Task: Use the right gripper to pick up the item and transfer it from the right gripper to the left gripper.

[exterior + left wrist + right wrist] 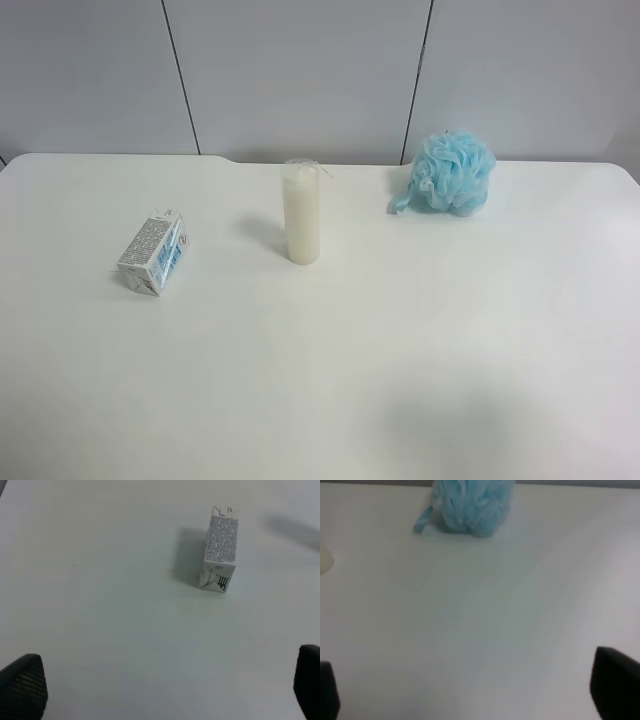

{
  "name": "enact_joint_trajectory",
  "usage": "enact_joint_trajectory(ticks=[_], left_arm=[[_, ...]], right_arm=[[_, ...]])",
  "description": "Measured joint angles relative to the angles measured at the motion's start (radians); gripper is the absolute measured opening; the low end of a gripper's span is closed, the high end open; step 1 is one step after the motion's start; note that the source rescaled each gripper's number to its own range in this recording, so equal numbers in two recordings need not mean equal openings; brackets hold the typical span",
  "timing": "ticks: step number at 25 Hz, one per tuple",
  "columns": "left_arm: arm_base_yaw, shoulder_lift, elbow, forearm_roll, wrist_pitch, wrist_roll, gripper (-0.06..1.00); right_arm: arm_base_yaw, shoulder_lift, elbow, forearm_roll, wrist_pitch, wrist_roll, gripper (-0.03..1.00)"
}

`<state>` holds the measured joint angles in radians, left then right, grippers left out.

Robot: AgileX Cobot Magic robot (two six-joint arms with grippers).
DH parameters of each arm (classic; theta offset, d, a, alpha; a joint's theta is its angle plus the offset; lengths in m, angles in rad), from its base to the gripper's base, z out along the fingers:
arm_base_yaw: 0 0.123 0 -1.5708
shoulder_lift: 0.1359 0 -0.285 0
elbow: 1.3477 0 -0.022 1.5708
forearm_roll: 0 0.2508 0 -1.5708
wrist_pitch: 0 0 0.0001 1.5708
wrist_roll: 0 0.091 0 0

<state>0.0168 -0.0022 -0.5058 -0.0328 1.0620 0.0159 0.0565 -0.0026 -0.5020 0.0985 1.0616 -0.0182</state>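
The item, a small white drink carton with blue panels [153, 254], lies on its side on the white table [400, 350], at the exterior high view's left. It also shows in the left wrist view [220, 550], well ahead of my left gripper [165, 692], which is open and empty with its fingertips [22, 685] wide apart. My right gripper [472, 700] is open and empty too, with only its black fingertips [617, 685] showing low in the frame. It faces the sponge, and the carton is out of its view. Neither arm shows in the exterior high view.
A tall cream candle [302, 213] stands upright mid-table; its edge shows in the right wrist view [325, 560]. A fluffy light-blue bath sponge [452, 172] sits at the back right, also in the right wrist view [470, 505]. A grey panelled wall runs behind the table.
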Motion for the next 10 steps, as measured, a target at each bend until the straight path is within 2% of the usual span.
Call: enact_joint_trajectory(ticks=[10], left_arm=[[0.0, 0.0, 0.0, 0.0, 0.0, 0.0, 1.0]], right_arm=[[0.0, 0.0, 0.0, 0.0, 0.0, 0.0, 0.98]])
